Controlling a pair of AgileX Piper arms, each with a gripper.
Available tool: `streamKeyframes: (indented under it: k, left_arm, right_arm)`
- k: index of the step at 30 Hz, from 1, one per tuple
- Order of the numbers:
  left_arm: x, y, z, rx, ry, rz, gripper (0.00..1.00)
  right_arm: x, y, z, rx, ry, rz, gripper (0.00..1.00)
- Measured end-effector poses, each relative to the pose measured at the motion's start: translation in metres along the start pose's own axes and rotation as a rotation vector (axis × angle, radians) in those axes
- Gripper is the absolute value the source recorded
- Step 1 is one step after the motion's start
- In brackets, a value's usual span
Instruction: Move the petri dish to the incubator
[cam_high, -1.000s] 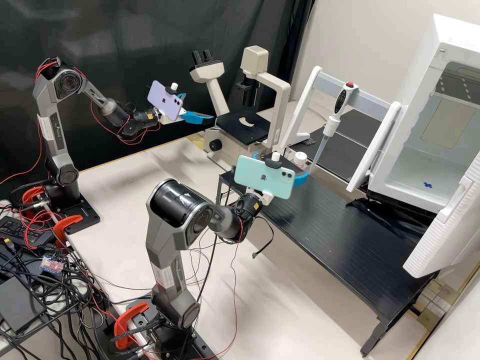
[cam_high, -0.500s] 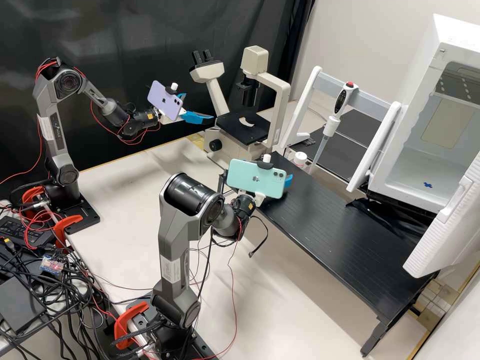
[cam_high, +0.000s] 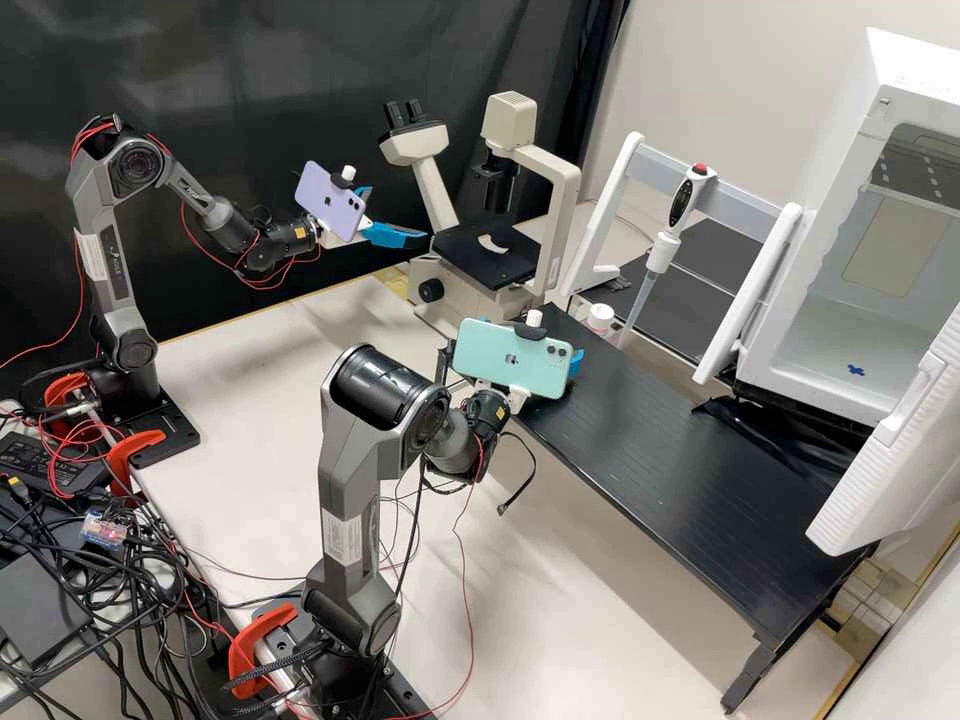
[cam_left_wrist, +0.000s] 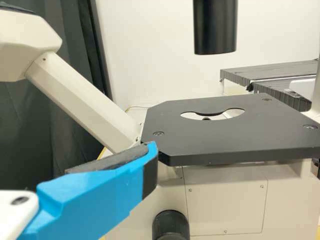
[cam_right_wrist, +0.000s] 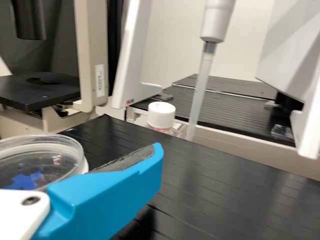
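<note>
The right gripper (cam_high: 575, 361) is at the petri dish (cam_right_wrist: 45, 160), though whether it grips it, I can't tell; the dish is likely meant for the incubator (cam_high: 830, 325) at the high view's three o'clock.

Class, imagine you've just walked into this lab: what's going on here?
Two robot arms are at work on moving a petri dish to the incubator. The right gripper is at the dish, by the black shelf; whether it grips it, I can't tell. The left gripper hangs open and empty beside the microscope. The incubator is open, and the dish is not in it yet.
</note>
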Motion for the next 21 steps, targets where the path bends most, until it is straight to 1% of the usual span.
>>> streamKeyframes:
  k: [1,3,4,8,14,16,21]
  left_arm:
    - [0.0,0.0,0.0,0.0,0.0,0.0,1.0]
    - [0.0,0.0,0.0,0.0,0.0,0.0,1.0]
    - [0.0,0.0,0.0,0.0,0.0,0.0,1.0]
    - [0.0,0.0,0.0,0.0,0.0,0.0,1.0]
    - [0.0,0.0,0.0,0.0,0.0,0.0,1.0]
    - [0.0,0.0,0.0,0.0,0.0,0.0,1.0]
    - [0.0,0.0,0.0,0.0,0.0,0.0,1.0]
  right_arm:
    - [-0.001,0.001,-0.001,-0.004,0.006,0.002,1.0]
    - [-0.003,0.003,-0.004,-0.026,0.026,-0.006,1.0]
    - [-0.004,0.004,-0.005,-0.03,0.03,-0.004,1.0]
    - [-0.009,0.01,-0.009,-0.036,0.046,0.025,1.0]
    - [-0.018,0.017,-0.02,-0.043,0.101,0.073,1.0]
    - [-0.018,0.016,-0.022,-0.043,0.116,0.074,1.0]
    - [-0.018,0.007,-0.024,-0.045,0.124,0.042,1.0]
